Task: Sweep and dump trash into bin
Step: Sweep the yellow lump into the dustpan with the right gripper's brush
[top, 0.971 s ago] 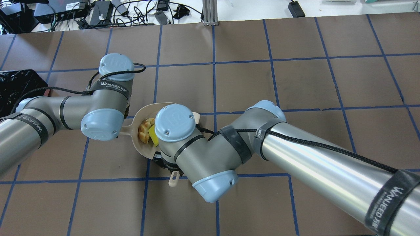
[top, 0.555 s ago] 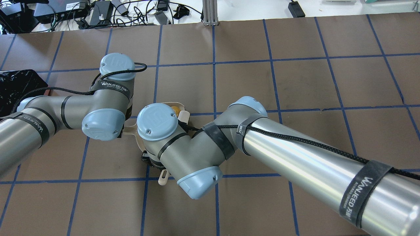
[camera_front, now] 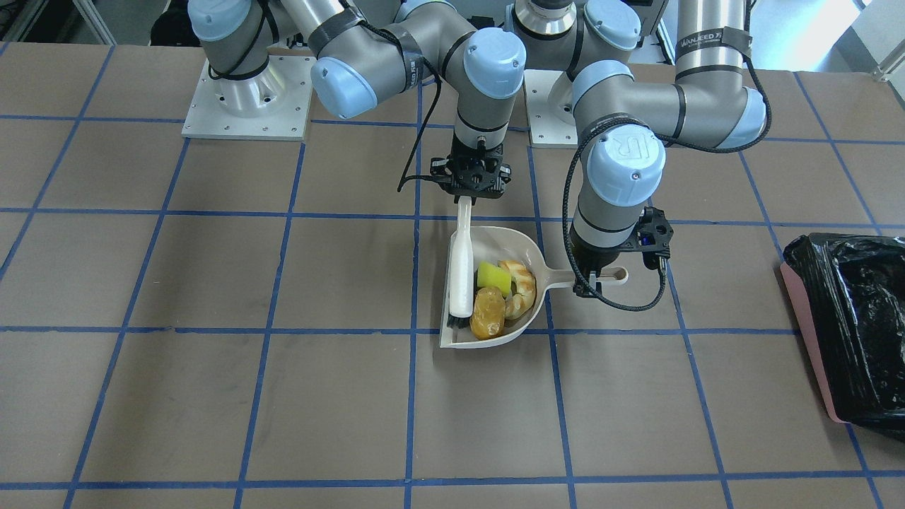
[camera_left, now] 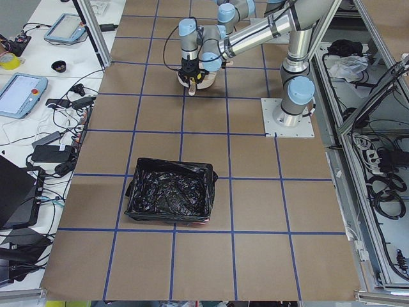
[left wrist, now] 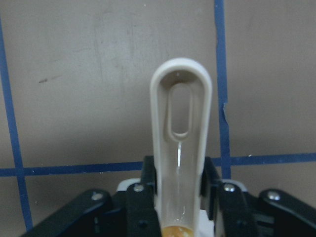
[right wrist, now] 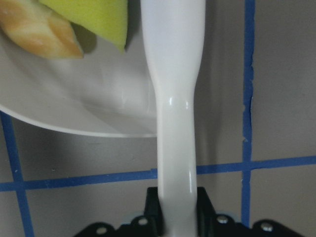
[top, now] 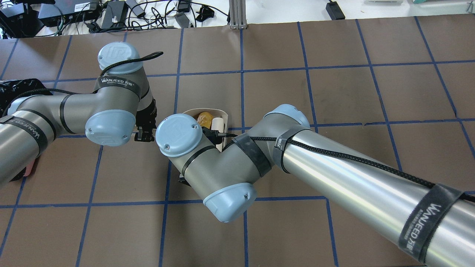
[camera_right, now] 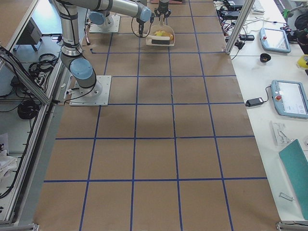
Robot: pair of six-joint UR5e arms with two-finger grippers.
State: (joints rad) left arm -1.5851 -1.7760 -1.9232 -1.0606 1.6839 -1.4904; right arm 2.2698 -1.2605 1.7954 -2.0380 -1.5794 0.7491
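Reading the front view first: the dustpan (camera_front: 495, 244) is smooth beige hard plastic, a rounded scoop with a straight open lip and a long handle ending in a slotted loop. I cannot tell if it rests on the table (camera_front: 212, 283) or sits just off it. The table is matte brown, gridded with blue tape.

The brush (camera_front: 462, 268) has a glossy white, waisted handle and short black bristles. It lies along one side of the scoop.

Trash, all inside the dustpan, bunched and touching:
- orange-yellow lump (camera_front: 488, 314), glossy, oval, nearest the lip
- yellow-green sponge piece (camera_front: 493, 277), wedge-shaped, matte
- tan bread piece (camera_front: 522, 286), curved, ridged like a croissant

The left gripper (left wrist: 180, 197) has its black fingers clamped tight on the dustpan handle. The right gripper (right wrist: 177, 207) is closed likewise on the brush handle.

The bin (camera_front: 807, 332) is pink, rectangular, lined with a crinkled shiny black bag (camera_front: 855, 318). It stands well apart from the dustpan, on the robot's left.

Counts: three trash pieces, one dustpan, one brush, one bin.
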